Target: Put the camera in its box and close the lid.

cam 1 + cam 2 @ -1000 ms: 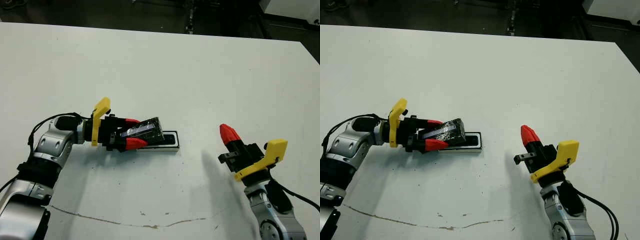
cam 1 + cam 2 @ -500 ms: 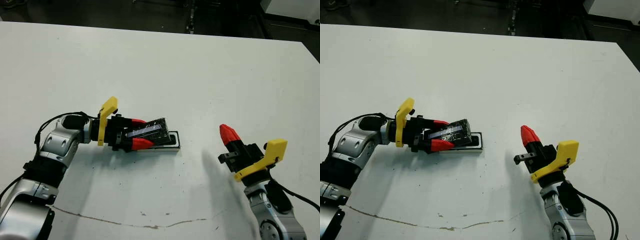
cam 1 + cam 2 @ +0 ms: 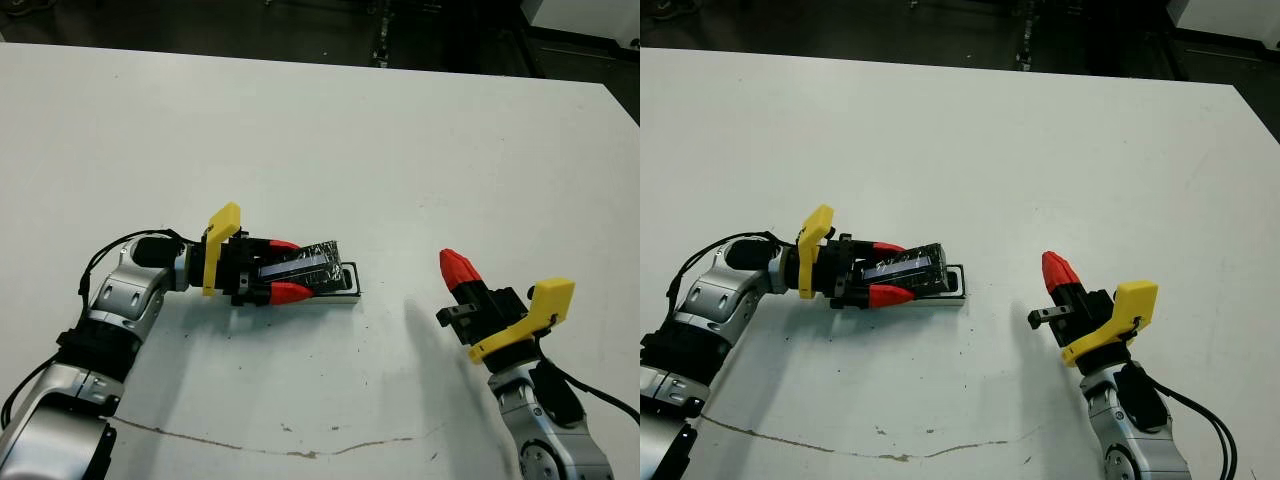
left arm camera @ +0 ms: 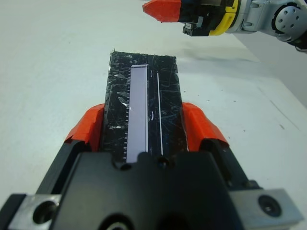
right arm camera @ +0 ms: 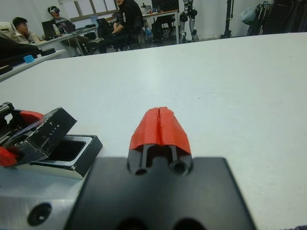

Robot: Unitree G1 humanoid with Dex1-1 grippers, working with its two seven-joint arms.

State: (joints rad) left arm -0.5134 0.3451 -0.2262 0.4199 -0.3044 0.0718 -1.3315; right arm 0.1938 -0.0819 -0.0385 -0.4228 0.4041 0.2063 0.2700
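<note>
White table (image 3: pixel 330 130), scuffed along its near edge. I see my left gripper (image 3: pixel 287 268) clenched on the lid (image 3: pixel 308 265), which is held tilted over the left part of the box (image 3: pixel 344 289). Right gripper (image 3: pixel 458 270) hovers well right, fingers pressed together, empty. Camera: can't tell where it is.
</note>
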